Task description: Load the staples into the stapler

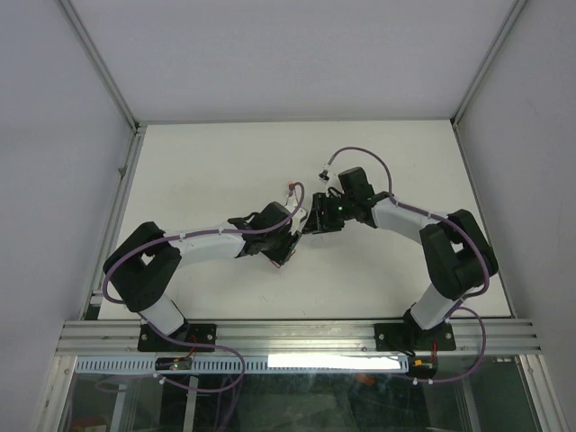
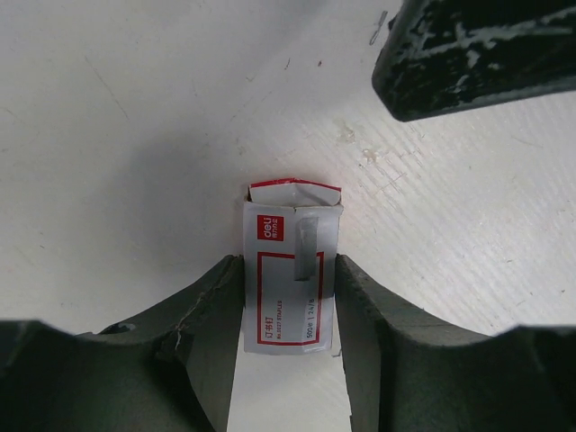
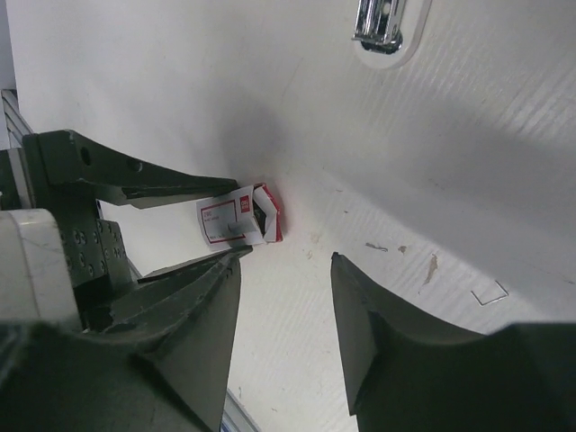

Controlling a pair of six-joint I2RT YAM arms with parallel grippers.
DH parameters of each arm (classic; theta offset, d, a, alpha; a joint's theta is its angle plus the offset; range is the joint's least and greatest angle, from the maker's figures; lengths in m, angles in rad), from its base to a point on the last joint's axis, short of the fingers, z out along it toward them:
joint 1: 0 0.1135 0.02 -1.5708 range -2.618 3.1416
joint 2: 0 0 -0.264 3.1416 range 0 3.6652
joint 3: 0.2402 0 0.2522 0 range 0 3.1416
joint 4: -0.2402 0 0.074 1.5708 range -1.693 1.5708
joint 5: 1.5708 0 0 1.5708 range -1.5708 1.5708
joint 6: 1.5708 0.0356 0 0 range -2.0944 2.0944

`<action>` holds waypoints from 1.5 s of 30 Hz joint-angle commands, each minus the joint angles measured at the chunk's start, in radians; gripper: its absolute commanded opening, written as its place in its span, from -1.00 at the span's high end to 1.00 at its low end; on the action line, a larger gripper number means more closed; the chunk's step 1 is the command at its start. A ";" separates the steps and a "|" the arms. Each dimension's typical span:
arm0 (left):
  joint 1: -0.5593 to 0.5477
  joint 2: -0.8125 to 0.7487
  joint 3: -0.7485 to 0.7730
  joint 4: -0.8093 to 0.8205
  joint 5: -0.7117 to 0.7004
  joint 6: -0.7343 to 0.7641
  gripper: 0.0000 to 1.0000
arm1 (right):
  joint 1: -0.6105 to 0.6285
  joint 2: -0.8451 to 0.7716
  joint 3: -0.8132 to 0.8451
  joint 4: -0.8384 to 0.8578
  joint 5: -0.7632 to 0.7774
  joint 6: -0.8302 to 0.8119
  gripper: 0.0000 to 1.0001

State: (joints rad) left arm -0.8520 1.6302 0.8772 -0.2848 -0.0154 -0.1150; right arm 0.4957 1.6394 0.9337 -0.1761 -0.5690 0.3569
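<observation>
The left gripper [image 2: 288,264] pinches the small white, red-marked cardboard staples box [image 2: 290,288]; the right gripper [image 3: 286,261] stands spread just beside it.

Both arms bend inward, elbows out, wrists nearly meeting. The left gripper [image 2: 288,270] pinches the staples [image 2: 281,310]; the right gripper [image 3: 286,261] hangs with jaws apart, empty.
</observation>
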 commanded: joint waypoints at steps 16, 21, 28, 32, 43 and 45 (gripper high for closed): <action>-0.031 -0.028 -0.025 0.063 0.072 0.017 0.18 | 0.046 0.157 0.020 0.165 -0.109 0.073 0.27; -0.037 -0.026 -0.024 0.064 0.074 0.017 0.19 | 0.057 0.182 0.020 0.172 -0.133 0.077 0.35; -0.039 -0.026 -0.025 0.064 0.079 0.015 0.19 | 0.072 0.198 0.013 0.214 -0.188 0.097 0.41; -0.039 -0.026 -0.024 0.063 0.078 0.017 0.19 | 0.077 0.204 0.014 0.214 -0.192 0.099 0.48; -0.041 -0.017 -0.022 0.064 0.080 0.016 0.16 | 0.096 0.212 0.000 0.236 -0.234 0.112 0.54; -0.043 -0.015 -0.021 0.064 0.082 0.016 0.16 | 0.104 0.211 -0.002 0.239 -0.235 0.115 0.54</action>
State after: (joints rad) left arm -0.8776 1.6268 0.8612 -0.2413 0.0212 -0.1123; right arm 0.5812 1.8473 0.9199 0.0109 -0.7639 0.4557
